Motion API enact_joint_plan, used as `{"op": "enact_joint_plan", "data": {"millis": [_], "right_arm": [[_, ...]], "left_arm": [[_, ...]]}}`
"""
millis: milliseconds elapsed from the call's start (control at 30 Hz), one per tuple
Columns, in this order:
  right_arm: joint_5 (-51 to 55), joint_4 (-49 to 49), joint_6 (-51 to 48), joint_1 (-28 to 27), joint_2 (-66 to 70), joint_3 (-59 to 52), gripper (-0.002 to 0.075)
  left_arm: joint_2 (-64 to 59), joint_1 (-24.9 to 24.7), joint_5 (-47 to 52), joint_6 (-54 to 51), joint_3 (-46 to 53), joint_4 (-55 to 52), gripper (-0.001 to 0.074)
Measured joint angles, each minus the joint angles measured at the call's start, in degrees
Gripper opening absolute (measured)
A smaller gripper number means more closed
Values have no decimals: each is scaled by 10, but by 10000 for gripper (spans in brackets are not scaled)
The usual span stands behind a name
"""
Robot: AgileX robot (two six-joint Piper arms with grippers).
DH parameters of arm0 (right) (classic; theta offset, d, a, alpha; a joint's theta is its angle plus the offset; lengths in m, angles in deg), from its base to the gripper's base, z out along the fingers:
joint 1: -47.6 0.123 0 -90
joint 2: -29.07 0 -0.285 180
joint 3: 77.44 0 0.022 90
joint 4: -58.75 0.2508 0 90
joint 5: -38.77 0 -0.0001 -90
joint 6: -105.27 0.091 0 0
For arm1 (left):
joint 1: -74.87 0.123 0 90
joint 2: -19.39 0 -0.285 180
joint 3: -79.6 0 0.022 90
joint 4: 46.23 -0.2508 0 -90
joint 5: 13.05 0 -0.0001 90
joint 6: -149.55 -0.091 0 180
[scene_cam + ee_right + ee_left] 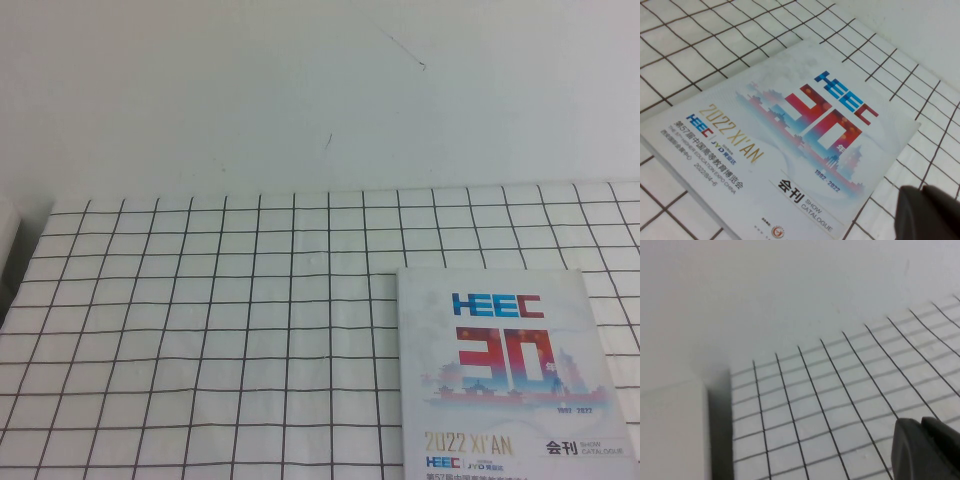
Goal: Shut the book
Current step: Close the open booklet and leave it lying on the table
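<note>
Glossy pale-grey card makes the cover of the book (510, 370), a flat rectangle lying closed with its front face up. The cover carries blocky blue letters reading HEEC, a large red-and-blue "30" over a faint skyline drawing, gold lettering "2022 XI'AN" and small dark print below. In the right wrist view the book (785, 145) shows square corners and a smooth, slightly shiny surface with no page lifted. Its near edge runs out of the high view.

Under the book lies a white tablecloth (200, 330), matt and ruled with thin black lines into even squares. It spreads from the book far to the robot's left and a little way past the book's right edge. Beyond the book's far edge the cloth ends at a plain white wall (300, 90) with a few faint scratch marks.

The right gripper (927, 205) is a dark, rounded, matt shape close over the cloth, just beside the corner of the book nearest the "Show Catalogue" print and holding nothing; whether it is open or closed I cannot tell. The left gripper (924, 440), equally dark and blunt, hangs over bare squares well apart from the book, also empty-handed, its opening impossible to judge. Past it, beyond the cloth's left edge, stands what may be a pale box (670, 430).
</note>
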State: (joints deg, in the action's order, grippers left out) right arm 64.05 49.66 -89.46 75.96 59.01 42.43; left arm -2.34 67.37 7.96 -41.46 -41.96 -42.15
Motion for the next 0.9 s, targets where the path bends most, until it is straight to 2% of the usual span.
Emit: {"op": "enact_joint_plan", "data": {"millis": [133,300,433,900], "right_arm": [[0,0,0,0,0,0,-3],[0,0,0,0,0,0,-3],[0,0,0,0,0,0,-3],[0,0,0,0,0,0,-3]], "left_arm": [[88,39,-76,0,92,21,-4],[142,56,-85,14,192,27,-4],[145,58,-34,45,200,28,-4],[146,58,-30,56,199,28,-4]]}}
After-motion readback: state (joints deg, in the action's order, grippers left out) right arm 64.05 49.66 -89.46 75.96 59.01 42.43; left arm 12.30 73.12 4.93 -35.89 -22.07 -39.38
